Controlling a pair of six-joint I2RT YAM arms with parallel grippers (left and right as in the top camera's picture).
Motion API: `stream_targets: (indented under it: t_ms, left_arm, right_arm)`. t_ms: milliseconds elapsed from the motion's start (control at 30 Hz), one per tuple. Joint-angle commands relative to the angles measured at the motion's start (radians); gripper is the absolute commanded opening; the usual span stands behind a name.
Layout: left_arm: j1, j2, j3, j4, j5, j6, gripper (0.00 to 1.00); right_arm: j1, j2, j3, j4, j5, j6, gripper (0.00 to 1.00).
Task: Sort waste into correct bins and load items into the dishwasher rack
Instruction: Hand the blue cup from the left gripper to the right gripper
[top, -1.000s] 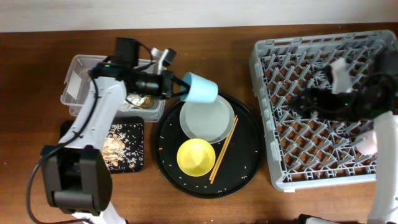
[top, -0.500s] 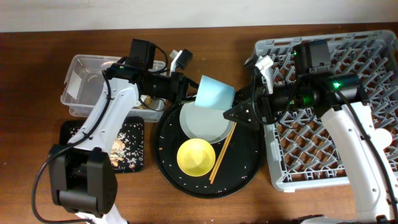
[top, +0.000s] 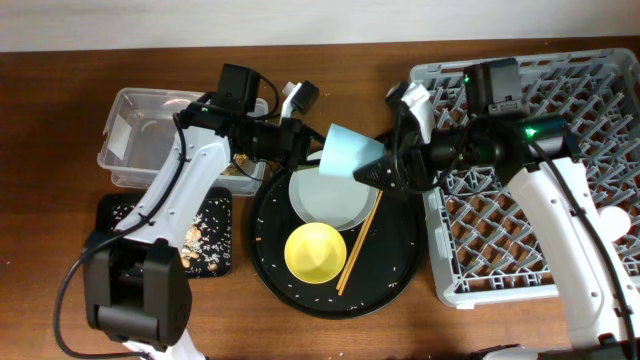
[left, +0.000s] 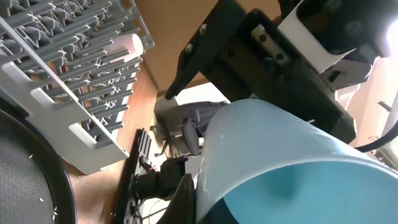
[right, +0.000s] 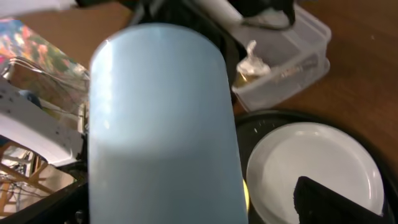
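**Pastel Blue Over Black, Grey and Brown**

The light-blue cup (top: 348, 152) was a plain pastel with no pattern. The plate (top: 325, 195) looked pale grey-white, the bowl (top: 316, 251) bright yellow and the chopsticks (top: 360, 235) light tan. The round tray (top: 400, 255) was black with pale flecks. The rack (top: 520, 255) was a light-grey criss-cross lattice. The shallow tray (top: 226, 235) was black under brown, white-speckled food scraps (top: 188, 240). The clear tub (top: 140, 120) bore a white label (top: 117, 135). The table (top: 50, 260) was reddish-brown.

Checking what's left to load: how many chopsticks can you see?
2. Both chopsticks lie side by side on the round black tray, beside the yellow bowl; none obviously hidden.
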Motion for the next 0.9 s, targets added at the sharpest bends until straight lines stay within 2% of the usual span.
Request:
stream_targets:
  t_ms: [0, 100, 233, 400, 433, 500, 567, 767, 867]
  left_arm:
    - [-0.004, -0.015, 0.008, -0.001, 0.042, 0.002, 0.01]
    - [-0.003, -0.015, 0.008, -0.001, 0.042, 0.002, 0.01]
    - [-0.003, -0.015, 0.008, 0.003, 0.042, 0.002, 0.00]
    - [-0.003, -0.015, 0.008, 0.003, 0.034, 0.002, 0.00]
    - [-0.004, -0.015, 0.008, -0.001, -0.100, 0.002, 0.15]
    - [-0.004, -0.015, 0.008, -0.021, -0.276, 0.002, 0.30]
    - [-0.001, -0.015, 0.008, -0.060, -0.518, 0.002, 0.35]
    - [0.042, -0.068, 0.008, -0.120, -0.812, 0.002, 0.43]
    - [0.084, -0.150, 0.008, -0.209, -1.072, 0.002, 0.43]
  right_arm:
    - [0.003, 0.012, -0.003, 0.015, -0.121, -0.008, 0.95]
    - [0.018, 0.012, -0.003, 0.016, -0.140, -0.008, 0.87]
    - [0.034, 0.012, -0.003, 0.016, -0.135, -0.007, 0.69]
    - [0.034, 0.012, -0.003, -0.015, -0.050, -0.007, 0.61]
    - [0.033, 0.012, -0.003, -0.034, -0.007, -0.007, 0.57]
    - [0.033, 0.012, -0.003, -0.052, 0.040, -0.006, 0.53]
    - [0.032, 0.012, -0.003, -0.082, 0.115, -0.001, 0.50]
    - [-0.055, -0.008, 0.022, -0.142, 0.401, 0.184, 0.47]
    - [-0.165, -0.013, 0.088, -0.217, 0.651, 0.337, 0.47]
